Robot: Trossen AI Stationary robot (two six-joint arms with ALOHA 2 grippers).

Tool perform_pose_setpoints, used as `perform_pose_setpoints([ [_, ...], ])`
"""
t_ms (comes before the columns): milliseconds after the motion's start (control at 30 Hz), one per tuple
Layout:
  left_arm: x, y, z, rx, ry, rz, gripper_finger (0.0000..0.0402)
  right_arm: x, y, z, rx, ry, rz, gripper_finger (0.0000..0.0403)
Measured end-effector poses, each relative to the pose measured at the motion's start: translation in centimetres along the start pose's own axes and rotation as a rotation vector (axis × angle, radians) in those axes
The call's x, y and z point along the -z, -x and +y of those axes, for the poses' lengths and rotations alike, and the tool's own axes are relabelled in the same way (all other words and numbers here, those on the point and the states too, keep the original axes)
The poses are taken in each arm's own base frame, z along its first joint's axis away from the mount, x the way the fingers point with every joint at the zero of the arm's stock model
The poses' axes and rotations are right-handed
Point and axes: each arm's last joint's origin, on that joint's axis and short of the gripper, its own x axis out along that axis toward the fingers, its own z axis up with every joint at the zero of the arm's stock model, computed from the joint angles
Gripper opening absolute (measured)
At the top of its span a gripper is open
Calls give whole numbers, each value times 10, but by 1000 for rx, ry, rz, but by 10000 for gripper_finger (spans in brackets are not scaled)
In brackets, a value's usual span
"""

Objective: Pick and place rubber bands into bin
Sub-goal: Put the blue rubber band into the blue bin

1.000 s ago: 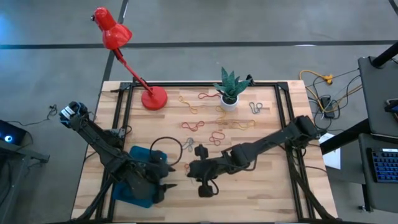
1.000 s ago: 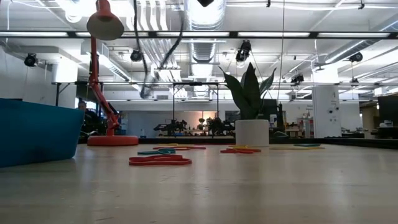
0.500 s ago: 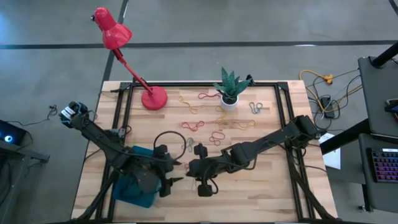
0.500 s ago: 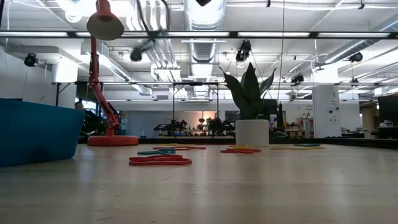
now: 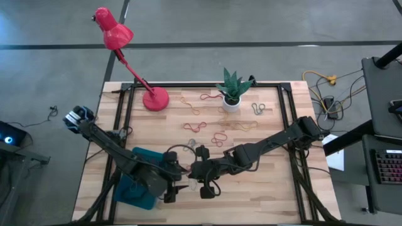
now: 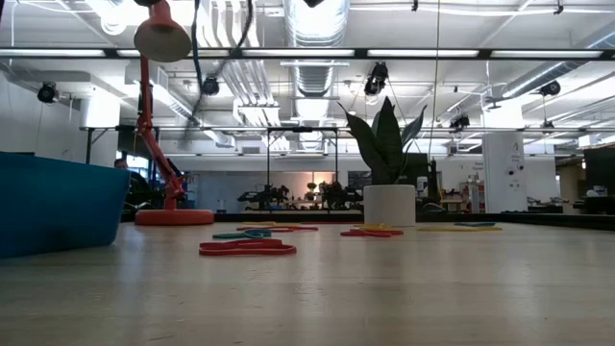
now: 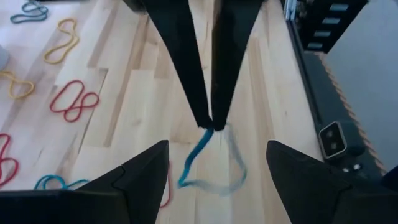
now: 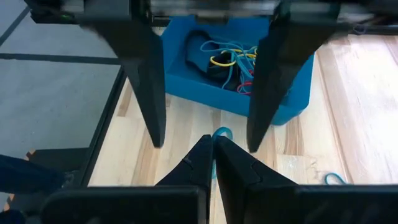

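My right gripper (image 7: pixel 211 124) is shut on a blue rubber band (image 7: pixel 208 165), held in the air just right of the teal bin (image 8: pixel 292 93). My left gripper (image 7: pixel 217 148) faces it, partly open. The left gripper's two fingers (image 8: pixel 146 81) stand on either side of the right fingertips and the band, touching neither. In the high view both grippers meet near the table's front (image 5: pixel 185 181), and the left arm covers most of the bin (image 5: pixel 133 191). Several rubber bands (image 8: pixel 227 59) lie in the bin. More rubber bands (image 5: pixel 220 138) lie loose on the table. My right gripper pinches the top of the blue band's loop (image 7: pixel 205 132) between its two fingertips. The fingers slant down from the table's right side. The band hangs below them as a slack open loop, blurred in the left wrist view.
A red desk lamp (image 5: pixel 154 99) and a white plant pot (image 5: pixel 231 103) stand at the back of the table. Red, yellow and grey bands (image 5: pixel 196 126) are scattered between them and the arms. In the low view a red band (image 6: pixel 247 248) lies mid-table beside the bin (image 6: pixel 58 207).
My left gripper has moved from over the bin toward the table's right, up to the right gripper, sinking a little and rolling about its own axis. It has stayed open. The right gripper has kept still with the band.
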Motion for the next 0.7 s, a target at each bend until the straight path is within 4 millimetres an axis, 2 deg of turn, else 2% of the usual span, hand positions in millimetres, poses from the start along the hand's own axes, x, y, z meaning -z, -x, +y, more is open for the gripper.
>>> perform_pose_setpoints([
  [133,1,-8,3,-23,4,11,248,0,0,0,-1,0,1,9],
  [267,-1,-11,6,-35,11,13,217,0,0,0,-2,0,1,9],
  [400,-1,-11,7,-39,12,13,163,0,0,0,-2,0,1,9],
  [700,-1,-12,8,-39,4,21,12,0,0,0,-2,0,2,9],
])
